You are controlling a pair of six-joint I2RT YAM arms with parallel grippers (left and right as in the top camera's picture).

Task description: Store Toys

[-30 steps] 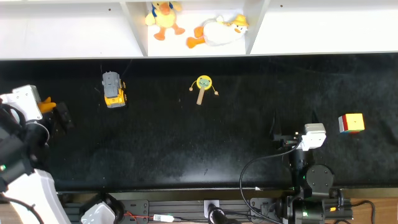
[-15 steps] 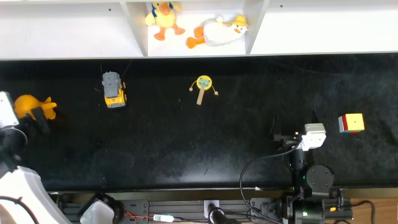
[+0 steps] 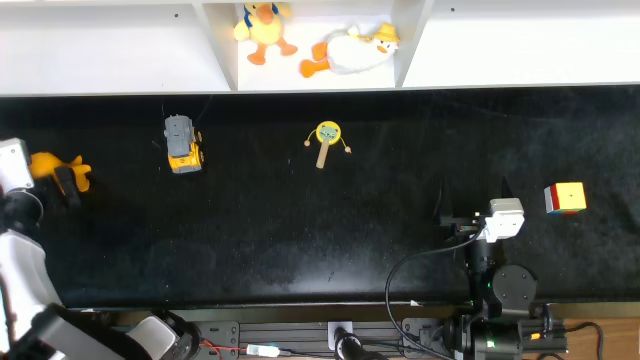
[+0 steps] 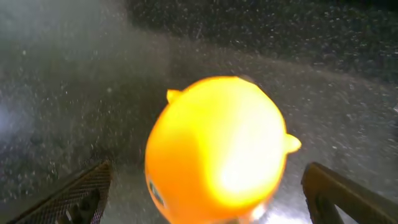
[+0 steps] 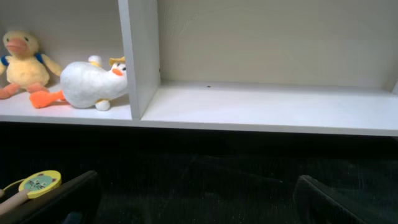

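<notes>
An orange round toy [image 3: 44,164] lies on the black table at the far left. My left gripper [image 3: 68,184] is right over it and open; in the left wrist view the orange toy [image 4: 217,149] sits between the two spread fingers [image 4: 74,196], with a gap on each side. My right gripper [image 3: 447,217] hangs open and empty well above the table at the right, facing the shelf [image 5: 267,109]. A yellow plush duck [image 3: 263,25] and a white plush goose [image 3: 352,50] lie in the shelf's middle compartment.
On the table lie a yellow-and-grey toy truck [image 3: 181,144], a small yellow rattle drum [image 3: 326,140] and a coloured cube [image 3: 565,197] at the far right. The white shelf [image 3: 110,55] runs along the table's back edge, with side compartments either side of the plush toys.
My left arm has drawn back toward the left edge, uncovering the orange toy; its gripper shifted left and now straddles it. The right arm has not moved.
</notes>
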